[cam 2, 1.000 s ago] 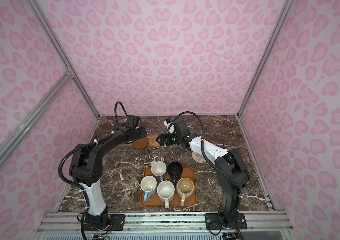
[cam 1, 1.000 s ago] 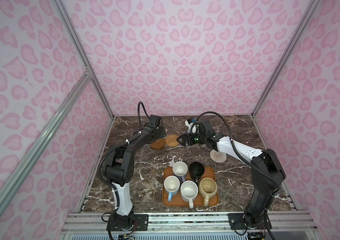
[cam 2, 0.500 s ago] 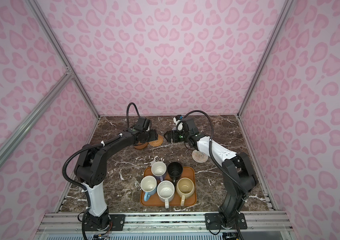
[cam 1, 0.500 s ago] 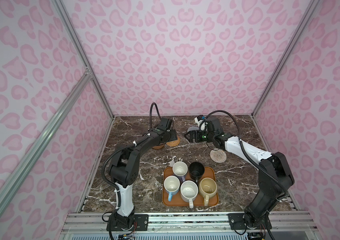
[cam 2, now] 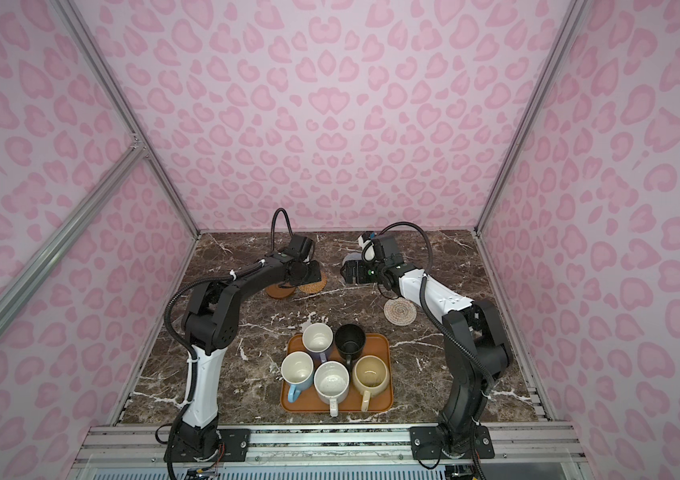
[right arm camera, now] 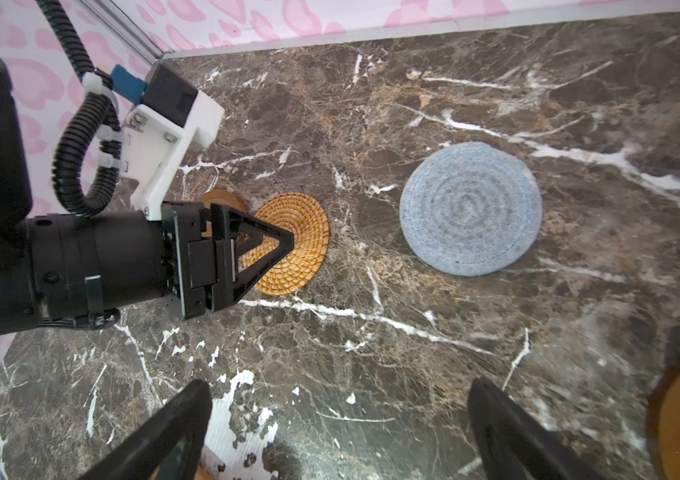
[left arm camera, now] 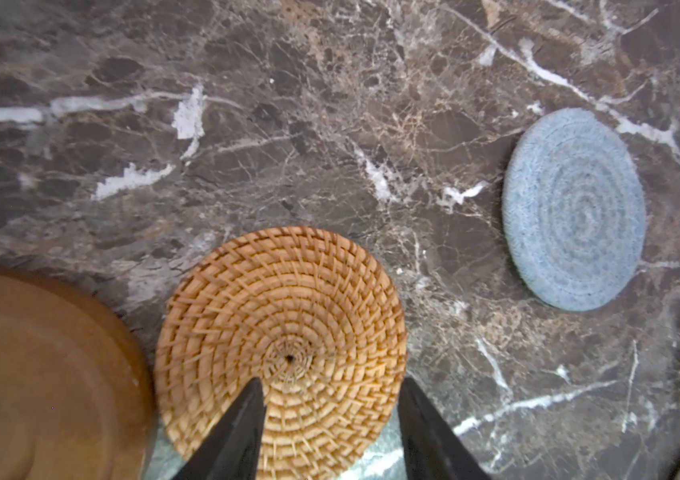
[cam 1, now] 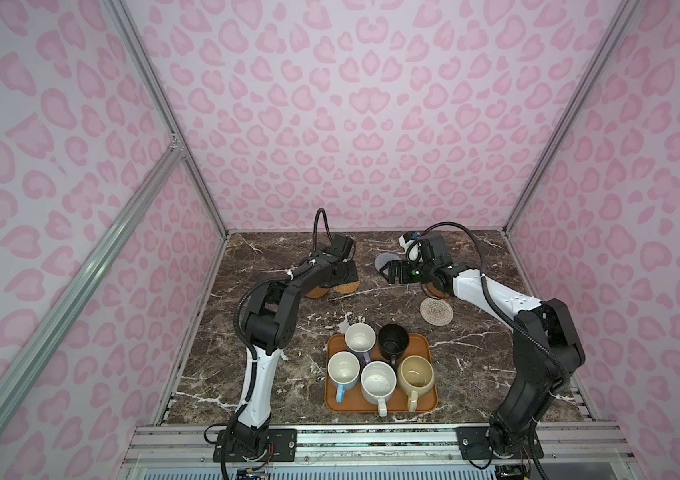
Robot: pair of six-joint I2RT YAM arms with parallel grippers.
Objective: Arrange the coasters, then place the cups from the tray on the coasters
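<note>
Open marble tabletop (right arm camera: 371, 332) separates the orange woven coaster (left arm camera: 280, 307), left of centre, from the grey-blue coaster (right arm camera: 471, 208); five mugs (cam 1: 379, 380) sit on the tray (cam 1: 423, 341). The left gripper (left arm camera: 332, 382) hangs parted over the orange coaster's rim, grasping nothing; the right gripper (right arm camera: 340, 386) gapes empty near the grey-blue one; a blurred brown wooden coaster (left arm camera: 39, 374) sits just left of the orange.

FREE: bare marble (right arm camera: 371, 332) between orange coaster (right arm camera: 305, 249) and grey-blue coaster (right arm camera: 471, 208) | BLOCKED: mugs (cam 1: 378, 380) crowd tray (cam 1: 422, 345)

Bright, even light with soft shadows; the wooden coaster (left arm camera: 39, 374) blurs at the left wrist view's edge.
</note>
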